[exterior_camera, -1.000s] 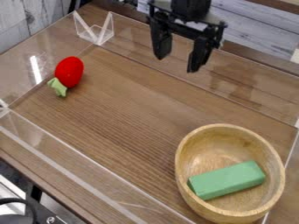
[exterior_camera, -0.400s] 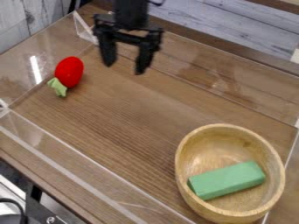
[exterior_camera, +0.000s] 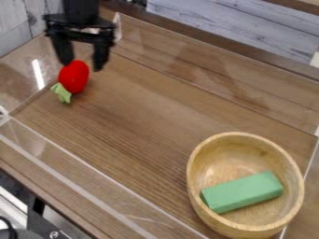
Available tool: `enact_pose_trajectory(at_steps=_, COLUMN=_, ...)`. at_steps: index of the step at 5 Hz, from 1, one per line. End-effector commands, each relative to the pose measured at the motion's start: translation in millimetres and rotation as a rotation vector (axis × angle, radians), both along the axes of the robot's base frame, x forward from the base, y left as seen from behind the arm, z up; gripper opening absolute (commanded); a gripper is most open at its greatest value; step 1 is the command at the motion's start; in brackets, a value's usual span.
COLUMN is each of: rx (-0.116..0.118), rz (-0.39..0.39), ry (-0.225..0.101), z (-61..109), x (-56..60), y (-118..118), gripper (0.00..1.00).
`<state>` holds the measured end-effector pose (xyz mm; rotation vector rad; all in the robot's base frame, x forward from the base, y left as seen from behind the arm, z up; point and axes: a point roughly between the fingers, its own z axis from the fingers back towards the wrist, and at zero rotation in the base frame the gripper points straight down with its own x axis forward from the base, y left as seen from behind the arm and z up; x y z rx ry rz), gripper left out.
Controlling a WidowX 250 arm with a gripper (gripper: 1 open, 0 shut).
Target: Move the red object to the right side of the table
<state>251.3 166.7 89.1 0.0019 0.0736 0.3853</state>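
Note:
The red object is a small rounded toy with a light green leafy end, lying on the left part of the brown wood-grain table. My gripper hangs directly above and just behind it, black fingers spread open with nothing between them. The left fingertip overlaps the toy's upper edge in the view; I cannot tell whether it touches.
A wooden bowl holding a flat green rectangular block stands at the front right. Low clear acrylic walls run round the table's edge, close to the toy on the left side.
The gripper has travelled from the back centre-right to the left, ending over the red toy. It stayed open throughout. The toy and the bowl have not moved.

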Motion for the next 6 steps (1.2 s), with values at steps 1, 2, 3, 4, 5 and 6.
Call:
enact_pose_trajectory(at_steps=1, rx=0.035, rz=0.018, ry=-0.055, z=6.2, x=13.0, y=24, gripper=1.00)
enact_pose_trajectory(at_steps=2, rx=0.036, rz=0.018, ry=-0.047, z=2.6, x=18.2, y=40, gripper=1.00)
enact_pose_trajectory(at_steps=3, rx=0.036, rz=0.015, ry=-0.035, z=-0.4, x=21.9, y=50, gripper=1.00)
enact_pose_trajectory(at_steps=4, rx=0.035, rz=0.098, ry=-0.021, z=-3.7, x=28.7, y=51, gripper=1.00)
enact_pose_trajectory(at_steps=5, rx=0.036, rz=0.174, ry=-0.008, z=-6.2, x=34.9, y=48, gripper=1.00)
enact_pose_trajectory(at_steps=6, rx=0.036, rz=0.220, ry=0.005, z=-13.9, x=38.5, y=46, gripper=1.00)
